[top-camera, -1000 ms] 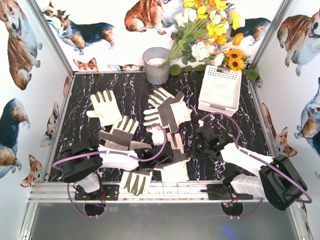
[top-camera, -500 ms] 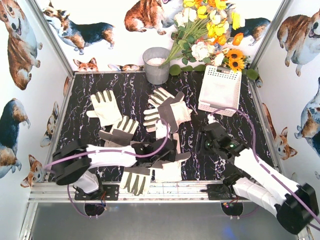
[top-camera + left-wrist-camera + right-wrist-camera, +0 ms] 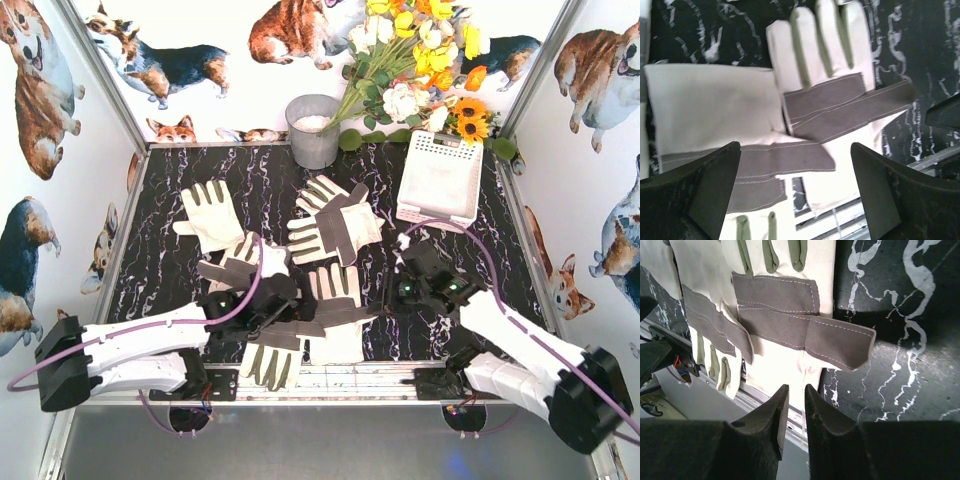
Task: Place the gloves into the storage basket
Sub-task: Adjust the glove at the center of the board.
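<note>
Several cream-white gloves with grey-brown patches lie on the black marble table (image 3: 160, 270). One is at the back left (image 3: 210, 215), one beneath it (image 3: 240, 262), two overlap in the middle (image 3: 335, 225), one lies front centre (image 3: 335, 310), and one hangs over the front edge (image 3: 270, 365). The white storage basket (image 3: 440, 180) stands at the back right with no glove showing in it. My left gripper (image 3: 288, 305) (image 3: 795, 150) is open and empty just above the front-centre glove (image 3: 830, 100). My right gripper (image 3: 395, 290) (image 3: 796, 389) is shut and empty beside that glove's (image 3: 785, 305) right edge.
A grey metal bucket (image 3: 313, 130) stands at the back centre. A bunch of flowers (image 3: 420, 60) leans over the back right corner behind the basket. The metal rail (image 3: 330, 380) runs along the table's front edge. Patterned walls close in both sides.
My left gripper has drawn back to the left off the front-centre glove, which now lies uncovered, and the left arm has stretched out low. My right gripper has shifted slightly left.
</note>
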Available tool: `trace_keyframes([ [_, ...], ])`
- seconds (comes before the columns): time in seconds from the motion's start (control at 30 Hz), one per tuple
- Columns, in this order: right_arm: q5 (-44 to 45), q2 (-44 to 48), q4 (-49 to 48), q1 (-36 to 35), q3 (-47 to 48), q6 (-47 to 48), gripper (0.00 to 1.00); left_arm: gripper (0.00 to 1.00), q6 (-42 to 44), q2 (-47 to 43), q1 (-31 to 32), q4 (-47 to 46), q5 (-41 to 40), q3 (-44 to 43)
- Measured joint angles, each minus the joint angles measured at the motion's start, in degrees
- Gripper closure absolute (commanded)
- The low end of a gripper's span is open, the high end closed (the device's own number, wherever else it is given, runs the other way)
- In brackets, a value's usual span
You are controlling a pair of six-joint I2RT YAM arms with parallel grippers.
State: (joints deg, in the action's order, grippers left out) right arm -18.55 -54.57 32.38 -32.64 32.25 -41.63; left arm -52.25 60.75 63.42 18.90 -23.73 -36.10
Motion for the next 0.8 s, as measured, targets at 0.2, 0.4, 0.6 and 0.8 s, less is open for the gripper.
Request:
trace_keyframes([
  [0.2, -1.29, -8.79, -6.27, -0.59, -0.22, -0.33, 0.83, 0.19, -1.62, -3.41, -1.40, 7.78, 2.60, 1.16],
  [0.4, 0.59, -15.28, -10.47, -0.63, -1.55, -0.39, 0.83, 0.24, -3.58, -3.48, -1.03, 13.31, 4.48, 1.16],
  [0.6, 2.23, -17.33, -13.40, -0.63, -3.93, -0.92, 0.80, 0.30, -6.49, -1.68, 1.46, 14.27, 4.17, 1.16],
  [0.8, 2.16, -17.46, -14.01, -0.72, -3.52, -0.85, 0.68, 0.31, -10.01, 5.25, 5.09, 13.49, 1.05, -0.37],
])
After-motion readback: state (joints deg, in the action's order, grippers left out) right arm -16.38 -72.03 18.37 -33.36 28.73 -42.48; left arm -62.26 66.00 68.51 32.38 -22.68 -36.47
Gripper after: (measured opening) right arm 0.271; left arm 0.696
